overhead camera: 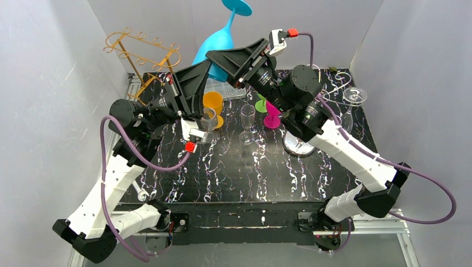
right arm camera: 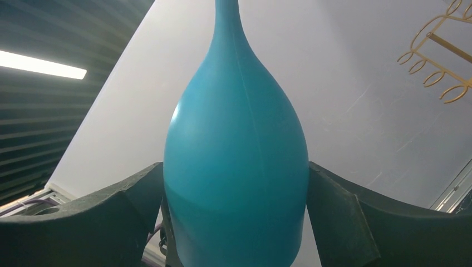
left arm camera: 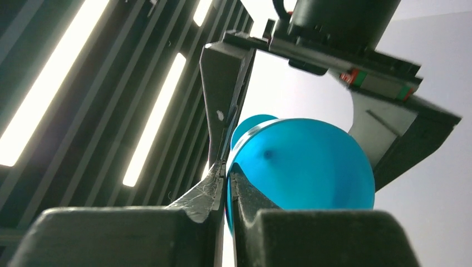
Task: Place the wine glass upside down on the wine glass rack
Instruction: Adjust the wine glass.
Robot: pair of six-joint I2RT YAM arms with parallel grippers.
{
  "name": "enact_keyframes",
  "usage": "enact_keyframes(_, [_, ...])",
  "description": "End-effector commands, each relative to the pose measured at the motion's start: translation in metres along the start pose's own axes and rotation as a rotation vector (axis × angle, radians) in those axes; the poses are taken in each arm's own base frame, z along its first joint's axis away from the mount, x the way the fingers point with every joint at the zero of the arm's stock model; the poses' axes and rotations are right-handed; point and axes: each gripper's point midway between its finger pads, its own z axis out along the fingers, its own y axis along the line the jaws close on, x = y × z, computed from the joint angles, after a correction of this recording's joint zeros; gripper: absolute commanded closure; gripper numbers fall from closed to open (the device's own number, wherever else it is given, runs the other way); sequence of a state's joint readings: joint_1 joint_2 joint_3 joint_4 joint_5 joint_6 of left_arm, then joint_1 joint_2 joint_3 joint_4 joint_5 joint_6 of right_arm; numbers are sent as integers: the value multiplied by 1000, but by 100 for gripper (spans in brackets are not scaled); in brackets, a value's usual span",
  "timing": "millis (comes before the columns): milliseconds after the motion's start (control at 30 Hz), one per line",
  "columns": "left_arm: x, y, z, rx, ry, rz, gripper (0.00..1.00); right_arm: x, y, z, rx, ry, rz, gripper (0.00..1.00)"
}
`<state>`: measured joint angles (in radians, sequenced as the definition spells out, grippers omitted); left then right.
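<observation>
Half done: blue wine glass [overhead camera: 218, 44] inverted mid-air; left fingers [left arm camera: 225, 183] pinch its rim, right fingers [right arm camera: 150, 206] spread wide around bowl. Gold rack [overhead camera: 143, 55], upper left, unreached.

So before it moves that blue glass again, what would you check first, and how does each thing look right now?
1. Blue wine glass is upside down, foot up: ok.
2. Left claw is pinched on the glass rim: ok, fingers closed with the rim between them.
3. Right claw spans the bowl: ok, its fingers sit against both sides, spread wide.
4. Gold rack is standing and free to receive it: ok, nothing hangs on it.
5. Path to the rack is clear of the other glasses: ok, they stand low on the table.
6. Stem lines up with a rack slot: not ok.
</observation>
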<state>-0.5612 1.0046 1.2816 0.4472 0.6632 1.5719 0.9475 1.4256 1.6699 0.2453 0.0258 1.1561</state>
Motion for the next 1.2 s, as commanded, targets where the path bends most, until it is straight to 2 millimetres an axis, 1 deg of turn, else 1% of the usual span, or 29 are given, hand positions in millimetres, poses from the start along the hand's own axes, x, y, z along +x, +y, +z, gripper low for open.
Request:
enact_keyframes(0, [-12, -3, 2, -2, -48, -12, 100, -5, 32, 4, -116, -37, 8, 2])
enact_keyframes(67, [-13, -4, 1, -1, -51, -14, 100, -2, 34, 6, -123, -31, 4, 2])
enact_keyframes(100, [-14, -4, 1, -1, -54, -14, 100, -1, 35, 7, -129, -29, 3, 7])
enact_keyframes(167, [-15, -6, 1, 3, -54, -9, 100, 3, 38, 8, -154, -20, -9, 24])
enact_keyframes(233, [-10, -4, 1, -1, -34, -9, 99, 6, 38, 8, -150, -7, -18, 43])
enact_keyframes(267, [-8, -3, 1, -4, -23, -20, 88, 7, 37, 7, -143, -3, -29, 48])
enact_keyframes(333, [-4, -5, 0, -2, 3, -43, 47, 6, 32, 2, -107, -2, -71, 51])
enact_keyframes(367, [-1, -6, -1, -1, 18, -62, 21, 5, 26, -2, -69, 2, -108, 51])
enact_keyframes(400, [0, -8, -2, 0, 32, -80, 6, 3, 24, -7, -44, 2, -150, 51])
enact_keyframes(433, [2, -9, -5, -1, 48, -103, 2, 1, 18, -14, -1, 6, -215, 51])
enact_keyframes(467, [4, -8, -7, -6, 67, -136, 2, -1, 10, -22, 49, 9, -276, 51])
enact_keyframes(533, [6, -2, -13, -24, 98, -218, 2, -11, 0, -49, 120, -14, -378, 50])
enact_keyframes(567, [8, -1, -15, -25, 115, -249, 2, -13, -17, -62, 178, -17, -429, 50])
enact_keyframes(600, [8, -2, -18, -18, 126, -272, 2, -15, -30, -78, 235, -14, -471, 50])
enact_keyframes(667, [7, -8, -23, -5, 146, -317, 2, -22, -45, -105, 315, -12, -564, 51])
enact_keyframes(700, [6, -9, -25, -3, 150, -331, 2, -24, -52, -114, 349, -7, -591, 51])
enact_keyframes(767, [1, -21, -32, 18, 153, -369, 2, -28, -64, -141, 409, 6, -650, 53])
enact_keyframes(867, [-11, -41, -41, 66, 146, -421, 2, -34, -81, -172, 494, 10, -718, 55])
enact_keyframes(1000, [-29, -70, -55, 161, 133, -525, 2, -47, -97, -209, 597, -12, -791, 55])
enact_keyframes(1067, [-38, -82, -61, 201, 125, -579, 2, -54, -103, -229, 648, -21, -823, 56])
enact_keyframes(1167, [-48, -101, -70, 257, 126, -636, 2, -63, -118, -265, 741, -54, -853, 56])
